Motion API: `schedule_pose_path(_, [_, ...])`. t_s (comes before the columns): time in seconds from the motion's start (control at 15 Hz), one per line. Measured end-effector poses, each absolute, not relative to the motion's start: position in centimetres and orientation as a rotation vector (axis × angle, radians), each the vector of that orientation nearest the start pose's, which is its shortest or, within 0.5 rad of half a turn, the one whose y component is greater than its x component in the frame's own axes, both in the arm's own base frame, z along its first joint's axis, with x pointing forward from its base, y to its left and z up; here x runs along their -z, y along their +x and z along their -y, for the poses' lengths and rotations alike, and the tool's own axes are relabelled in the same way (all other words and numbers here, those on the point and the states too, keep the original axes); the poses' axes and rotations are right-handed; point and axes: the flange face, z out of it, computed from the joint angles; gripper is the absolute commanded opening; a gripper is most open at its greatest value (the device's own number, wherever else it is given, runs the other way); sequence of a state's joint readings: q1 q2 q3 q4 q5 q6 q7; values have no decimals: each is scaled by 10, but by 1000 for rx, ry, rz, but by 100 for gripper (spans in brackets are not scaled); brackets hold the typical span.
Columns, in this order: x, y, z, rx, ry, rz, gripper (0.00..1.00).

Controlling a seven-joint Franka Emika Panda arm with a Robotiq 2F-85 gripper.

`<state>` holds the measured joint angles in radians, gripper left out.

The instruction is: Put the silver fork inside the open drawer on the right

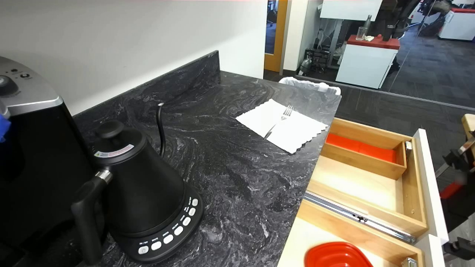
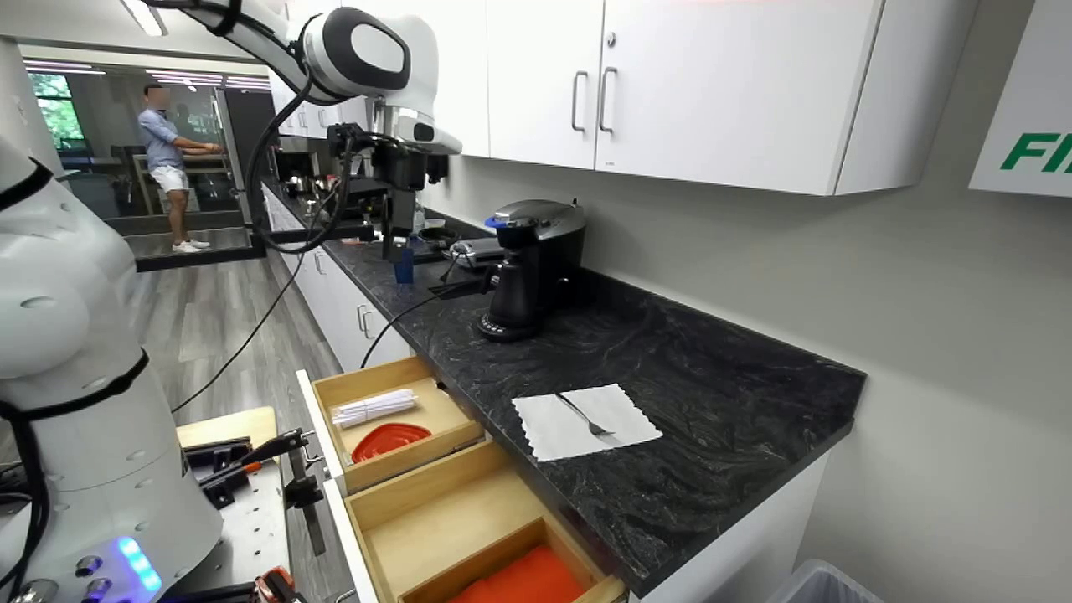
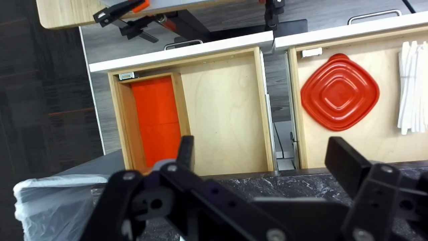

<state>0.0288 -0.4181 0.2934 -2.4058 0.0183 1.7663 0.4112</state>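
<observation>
Fork [image 1: 284, 118], slender and silver, lies flat on a white napkin [image 1: 298, 129] with partly scalloped edges, on top of your black, pale-veined desk [image 1: 237, 185]. You find the napkin just inside the desk's front edge, not far from the front corner at the free short end. The tines point toward that short end; the handle runs back the opposite way.

Your gripper [image 3: 263, 147] is released: in the wrist view its two dark fingers [image 3: 186, 150] stand well apart. In an exterior view you see it raised, fingers downward, on the end of the white robot arm [image 2: 368, 59].

Out from under the front edge, beside that same front corner, stands the open drawer [image 3: 227, 113] of pale wood; the fork lies outside it, up on the desk. Inside, a wooden divider [image 3: 181, 103] marks off a compartment [image 3: 131, 124] with an orange-red lining [image 3: 157, 120], on the side toward the short end. Farther along the front edge, a second drawer [image 3: 351, 145] also stands open, holding a red plastic lid [image 3: 339, 93] and a bundle of thin white pieces [image 3: 413, 90] whose kind you cannot make out.

Toward the back edge, well apart from the fork, you have a black kettle [image 1: 148, 185], a row of white buttons [image 1: 168, 239] at its foot, just beside a coffee machine [image 1: 33, 155]. Off the short end stands a bin [image 3: 55, 211] with a pale plastic liner [image 3: 63, 180].
</observation>
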Motion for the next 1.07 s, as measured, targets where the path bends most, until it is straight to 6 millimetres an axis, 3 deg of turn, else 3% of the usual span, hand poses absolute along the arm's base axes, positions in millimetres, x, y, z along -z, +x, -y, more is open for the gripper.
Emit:
schedule_pose_path(0.6, [-381,438,-107,-219,-3260,-249,100])
schedule_pose_path(1.07, [-341,485,-81,-189,-3204,-491,100])
